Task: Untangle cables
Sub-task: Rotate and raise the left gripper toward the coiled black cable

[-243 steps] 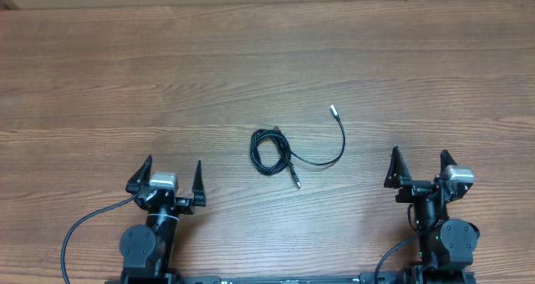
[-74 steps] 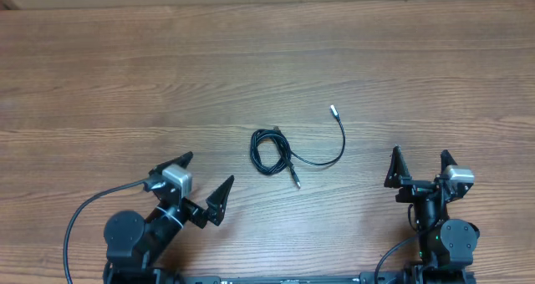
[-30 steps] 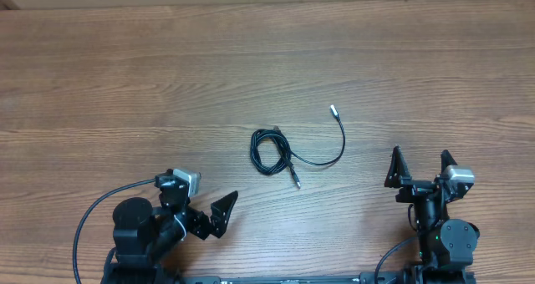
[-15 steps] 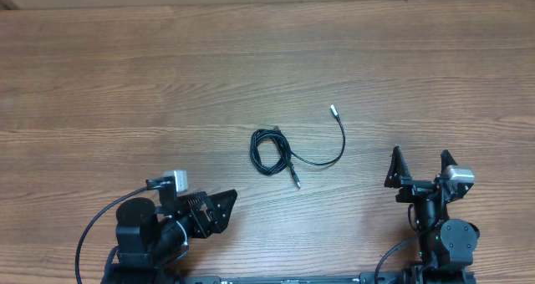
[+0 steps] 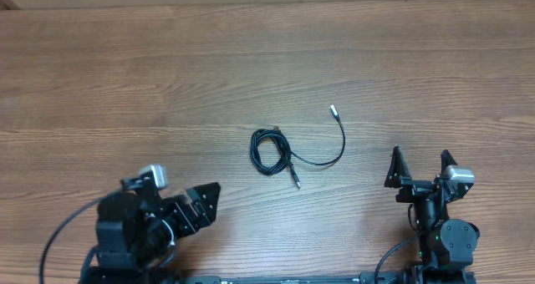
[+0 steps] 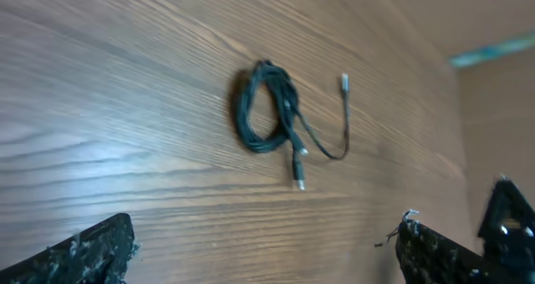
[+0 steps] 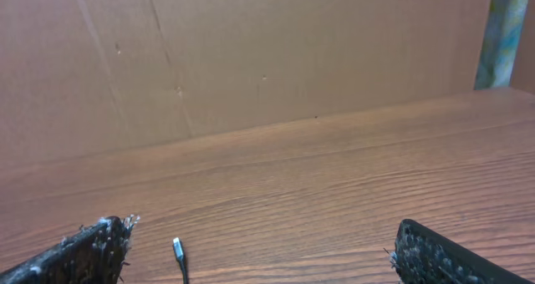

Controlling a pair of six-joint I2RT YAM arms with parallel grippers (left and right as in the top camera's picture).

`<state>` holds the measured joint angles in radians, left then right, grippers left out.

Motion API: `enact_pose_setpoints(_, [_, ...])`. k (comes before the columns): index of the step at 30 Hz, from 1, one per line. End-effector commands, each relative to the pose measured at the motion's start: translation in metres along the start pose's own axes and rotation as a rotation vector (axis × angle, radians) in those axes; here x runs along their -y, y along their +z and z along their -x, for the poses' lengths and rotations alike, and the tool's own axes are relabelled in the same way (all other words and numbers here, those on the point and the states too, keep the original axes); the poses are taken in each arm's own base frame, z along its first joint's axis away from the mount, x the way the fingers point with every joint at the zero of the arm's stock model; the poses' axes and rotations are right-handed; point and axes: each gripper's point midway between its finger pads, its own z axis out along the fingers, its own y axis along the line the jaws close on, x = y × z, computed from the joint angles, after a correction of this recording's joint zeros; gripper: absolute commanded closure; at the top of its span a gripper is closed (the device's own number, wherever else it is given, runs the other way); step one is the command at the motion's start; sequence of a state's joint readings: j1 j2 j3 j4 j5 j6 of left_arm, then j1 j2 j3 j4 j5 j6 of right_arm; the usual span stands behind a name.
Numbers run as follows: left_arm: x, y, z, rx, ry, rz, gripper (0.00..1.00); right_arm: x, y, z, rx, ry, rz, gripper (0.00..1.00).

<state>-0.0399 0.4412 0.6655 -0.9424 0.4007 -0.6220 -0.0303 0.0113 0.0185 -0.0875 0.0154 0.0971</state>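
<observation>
**Sizing up the cord before I reach**

The cables (image 5: 276,150) are lying near the middle of the bench (image 5: 125,83), a little toward my near edge. Most of the cord is wound into a small loose coil. A tail is running out from it toward the right edge and curling up to a silvery tip (image 5: 333,111), and a second plug end (image 5: 295,184) is poking out on the coil's near side.

I am judging this cord to be very light, limp and thin, lying flat on smooth wood. It will likely slide rather than resist, and pulling on one loop may drag the whole coil along. The free tail or a plug end looks like the better hold, since the plugs are stiffer and thicker than the cord. My fingertips would need to come right down to the wood.

My left gripper (image 6: 266,225) is standing wide and empty. I am tilting that arm over at the near left, turning it toward the coil. My right gripper (image 5: 420,154) is also gaping wide and holding nothing, at the near right corner, pointing toward the far edge.
</observation>
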Motion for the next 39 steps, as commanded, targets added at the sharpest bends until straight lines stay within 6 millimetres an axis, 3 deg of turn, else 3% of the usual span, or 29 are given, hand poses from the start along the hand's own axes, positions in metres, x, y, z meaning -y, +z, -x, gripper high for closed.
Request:
enact_pose_setpoints(1, [0.000,-0.009,0.020,0.032,0.014,0.091,0.01,0.001,0.000,-0.002,0.004,0.004,-0.004,0.00])
enact_pose_setpoints(15, [0.000,-0.001,0.022,-0.070,-0.013,0.142,0.00,0.001,0.000,-0.002,0.004,0.004,-0.004,0.00])
enact_pose_setpoints(19, [0.000,-0.001,0.019,-0.078,-0.113,0.144,0.00,0.001,0.000,-0.002,0.004,0.004,-0.004,0.00])
enact_pose_setpoints(23, [0.017,0.002,0.025,-0.068,-0.112,0.061,0.05,0.001,0.000,-0.002,0.004,0.004,-0.004,0.00])
enact_pose_setpoints(29, [0.017,0.002,0.029,-0.051,-0.100,0.062,0.12,0.001,0.000,-0.002,0.004,0.004,-0.004,0.00])
enact_pose_setpoints(39, [0.027,0.009,0.045,-0.087,-0.092,0.104,0.08,0.001,0.000,-0.002,0.004,0.004,-0.004,0.00])
